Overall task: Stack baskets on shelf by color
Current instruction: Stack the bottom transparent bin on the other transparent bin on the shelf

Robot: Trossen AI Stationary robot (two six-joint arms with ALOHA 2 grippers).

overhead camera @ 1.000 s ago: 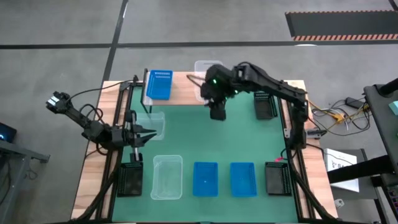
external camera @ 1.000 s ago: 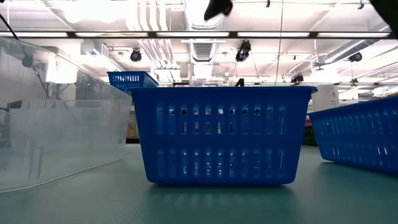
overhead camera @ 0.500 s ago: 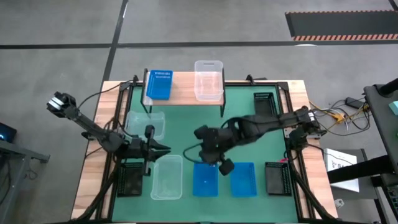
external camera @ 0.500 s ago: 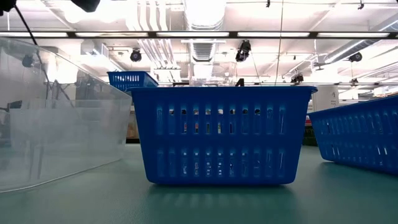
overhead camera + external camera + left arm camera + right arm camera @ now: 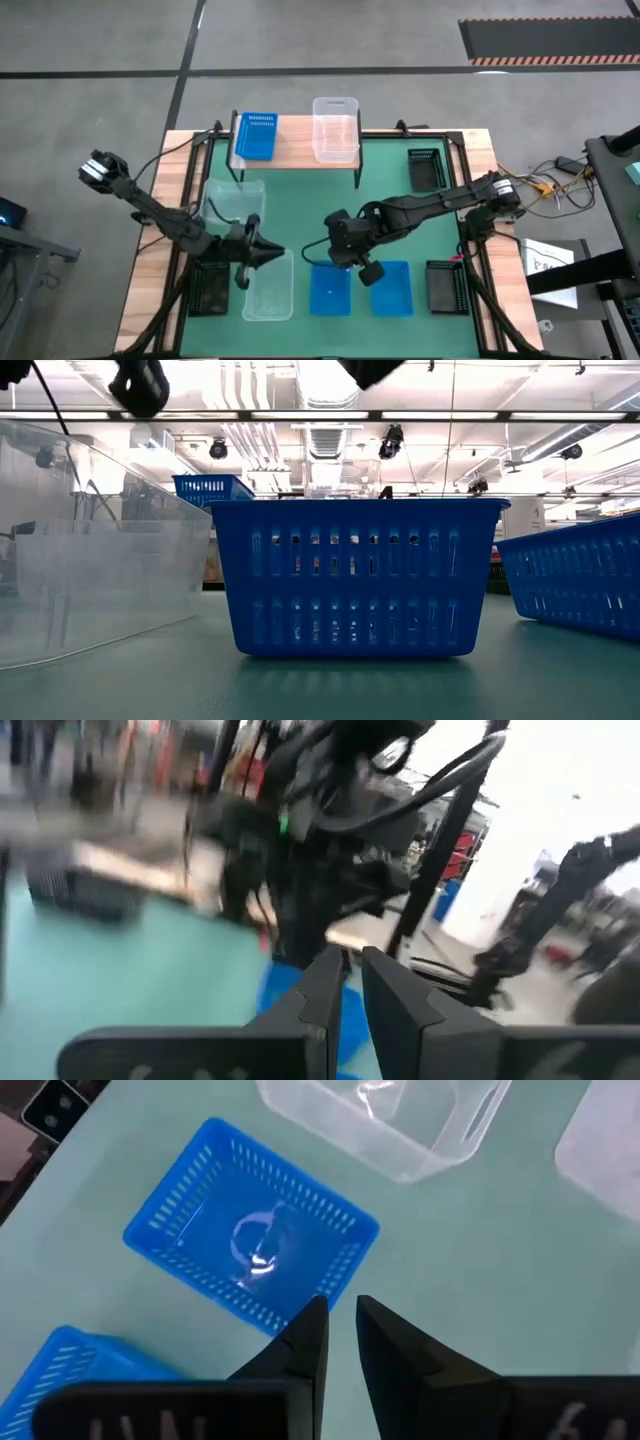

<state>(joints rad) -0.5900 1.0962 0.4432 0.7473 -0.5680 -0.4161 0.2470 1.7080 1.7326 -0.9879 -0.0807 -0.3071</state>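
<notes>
High view: the counter (image 5: pixel 385 190) carries seven baskets unstacked; the shelf (image 5: pixel 295 152) holds just one blue basket (image 5: pixel 255 135) and one clear basket (image 5: pixel 335 128). Right tool (image 5: pixel 340 1325), fingers nearly together and empty, hovers above a blue basket (image 5: pixel 250 1265); left tool (image 5: pixel 350 980) likewise, over a clear basket (image 5: pixel 268 285).

I see the counter (image 5: pixel 300 205) with its green mat mid-frame. On the mat, low in the frame, lie a black basket (image 5: pixel 210 290), a clear basket (image 5: pixel 268 288), two blue baskets (image 5: pixel 330 290) (image 5: pixel 392 290) and another black basket (image 5: pixel 446 287). A clear one (image 5: pixel 235 200) lies left of centre, a black one (image 5: pixel 427 170) at right. The shelf (image 5: pixel 296 152) stands at the counter's upper edge, carrying a blue basket (image 5: pixel 256 136) and a clear basket (image 5: pixel 335 130).
</notes>
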